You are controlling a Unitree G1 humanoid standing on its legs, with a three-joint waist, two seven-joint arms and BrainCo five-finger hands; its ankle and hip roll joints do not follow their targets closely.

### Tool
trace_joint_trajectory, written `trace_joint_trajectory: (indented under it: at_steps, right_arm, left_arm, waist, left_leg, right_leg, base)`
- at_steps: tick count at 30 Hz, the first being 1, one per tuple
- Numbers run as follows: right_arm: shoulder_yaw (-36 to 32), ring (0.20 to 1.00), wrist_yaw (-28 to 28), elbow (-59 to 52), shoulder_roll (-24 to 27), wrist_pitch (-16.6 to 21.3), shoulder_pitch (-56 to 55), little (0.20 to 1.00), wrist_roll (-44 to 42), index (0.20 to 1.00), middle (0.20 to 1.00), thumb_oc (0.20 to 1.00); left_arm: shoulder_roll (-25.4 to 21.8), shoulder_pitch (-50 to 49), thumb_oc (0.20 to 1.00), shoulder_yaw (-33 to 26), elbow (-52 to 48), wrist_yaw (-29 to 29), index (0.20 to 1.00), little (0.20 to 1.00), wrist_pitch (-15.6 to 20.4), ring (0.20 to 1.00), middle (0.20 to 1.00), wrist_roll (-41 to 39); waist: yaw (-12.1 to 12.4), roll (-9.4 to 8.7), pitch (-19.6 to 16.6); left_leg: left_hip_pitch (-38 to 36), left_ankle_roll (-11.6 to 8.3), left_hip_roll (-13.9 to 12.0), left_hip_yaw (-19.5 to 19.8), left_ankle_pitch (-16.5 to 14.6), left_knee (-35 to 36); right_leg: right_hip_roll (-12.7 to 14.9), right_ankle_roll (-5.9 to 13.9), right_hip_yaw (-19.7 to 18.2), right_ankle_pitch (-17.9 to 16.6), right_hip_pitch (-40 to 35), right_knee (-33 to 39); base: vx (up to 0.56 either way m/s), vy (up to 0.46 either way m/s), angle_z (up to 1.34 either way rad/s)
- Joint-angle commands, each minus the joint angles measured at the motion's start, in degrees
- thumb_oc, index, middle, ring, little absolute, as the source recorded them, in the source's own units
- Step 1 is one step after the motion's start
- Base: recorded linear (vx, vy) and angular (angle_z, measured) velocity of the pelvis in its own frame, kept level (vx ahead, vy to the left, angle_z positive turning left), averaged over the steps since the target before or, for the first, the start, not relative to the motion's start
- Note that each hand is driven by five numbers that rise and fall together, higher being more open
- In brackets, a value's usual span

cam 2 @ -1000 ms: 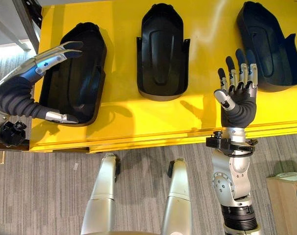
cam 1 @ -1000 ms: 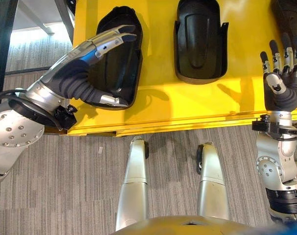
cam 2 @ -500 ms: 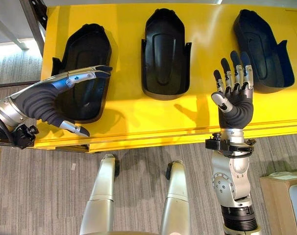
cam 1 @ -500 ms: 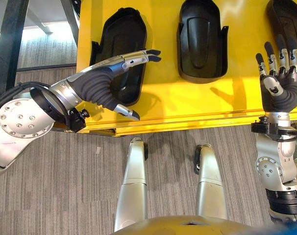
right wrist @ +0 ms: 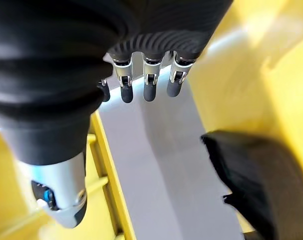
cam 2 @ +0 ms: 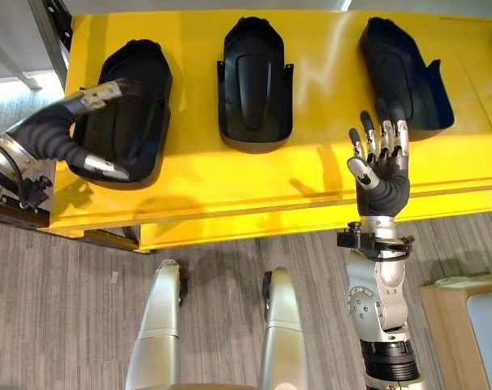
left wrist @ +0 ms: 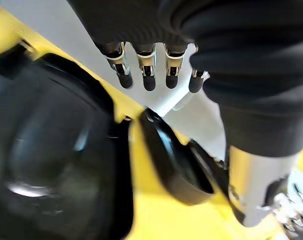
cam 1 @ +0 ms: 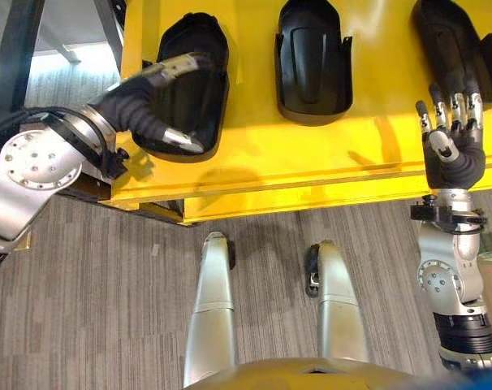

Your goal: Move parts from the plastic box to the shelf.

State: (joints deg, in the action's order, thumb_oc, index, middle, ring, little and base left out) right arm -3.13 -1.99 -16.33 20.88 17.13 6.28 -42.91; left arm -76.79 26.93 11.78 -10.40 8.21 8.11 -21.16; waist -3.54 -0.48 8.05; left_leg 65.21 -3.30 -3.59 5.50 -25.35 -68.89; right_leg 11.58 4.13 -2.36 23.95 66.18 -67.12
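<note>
Three black moulded parts lie in a row on the yellow shelf (cam 1: 254, 154): a left part (cam 1: 199, 57), a middle part (cam 1: 311, 61) and a right part (cam 1: 453, 41). My left hand (cam 1: 136, 101) reaches over the left part's near side, fingers (left wrist: 147, 75) straight and thumb spread beside the part's near edge; I cannot tell whether it touches. The left wrist view shows the left part (left wrist: 51, 150) and the middle part (left wrist: 176, 165) past the fingers. At the shelf's front edge my right hand (cam 2: 380, 175) stands upright and open, empty, just short of the right part (right wrist: 261, 170).
A dark metal frame post (cam 1: 10, 57) stands to the left of the shelf. A light wooden box (cam 2: 465, 325) sits on the grey carpet at the lower right. The shelf's front lip (cam 2: 230, 223) runs across between the arms.
My left hand has moved sideways and down over the left part. The whole view has shifted, so the parts sit further left. The right hand stays raised and open.
</note>
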Motion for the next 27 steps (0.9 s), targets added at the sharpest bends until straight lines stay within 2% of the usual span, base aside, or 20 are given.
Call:
trace_joint_trajectory:
  at_steps: [1,7,18,27]
  right_arm:
    - [-0.9,1.000,1.2,-4.2,1.2,1.9,3.2,1.000,-1.4,1.000,1.000,1.000]
    - [-0.7,1.000,1.7,-3.7,1.0,1.4,3.4,1.000,-1.8,1.000,1.000,1.000]
    - [-0.7,1.000,2.0,-3.4,0.9,0.6,3.7,1.000,-2.6,1.000,1.000,1.000]
    - [0.1,1.000,2.4,-3.4,0.9,-0.1,3.7,1.000,-3.5,1.000,1.000,1.000]
  left_arm:
    - [-1.0,7.4,1.000,-4.1,7.3,-2.8,1.000,1.000,0.6,1.000,1.000,3.7]
    - [1.6,8.2,1.000,-4.5,13.4,-3.6,1.000,1.000,-1.2,1.000,1.000,10.1]
    - [6.0,11.9,1.000,-1.9,18.2,-2.7,1.000,1.000,-4.4,1.000,1.000,16.7]
    - [9.3,17.8,1.000,3.5,22.8,-1.4,1.000,1.000,-6.7,1.000,1.000,22.5]
  waist:
    - [-1.4,0.74,3.0]
    - [-1.7,0.44,3.3]
    - [-2.2,0.14,3.6]
    - [-2.7,0.01,3.9]
  left_leg:
    - [0.2,1.77,0.2,-1.3,2.8,3.0]
    - [0.4,1.82,0.1,-1.2,2.7,2.5]
    - [0.6,1.88,-0.1,-1.2,2.5,2.1]
    - [0.8,1.85,-0.2,-1.3,2.7,2.1]
  right_leg:
    - [1.5,-0.23,-0.2,0.9,-2.4,-0.7]
    - [1.2,-0.48,-0.3,0.9,-2.2,-0.8]
    - [0.7,-0.73,-0.8,0.9,-1.8,-1.2]
    - [0.6,-0.89,-0.8,0.6,-1.7,-1.1]
  base:
    - [-0.01,0.001,0.09]
    - [-0.01,-0.001,-0.08]
    - [0.00,0.001,-0.01]
    - [0.00,0.000,0.00]
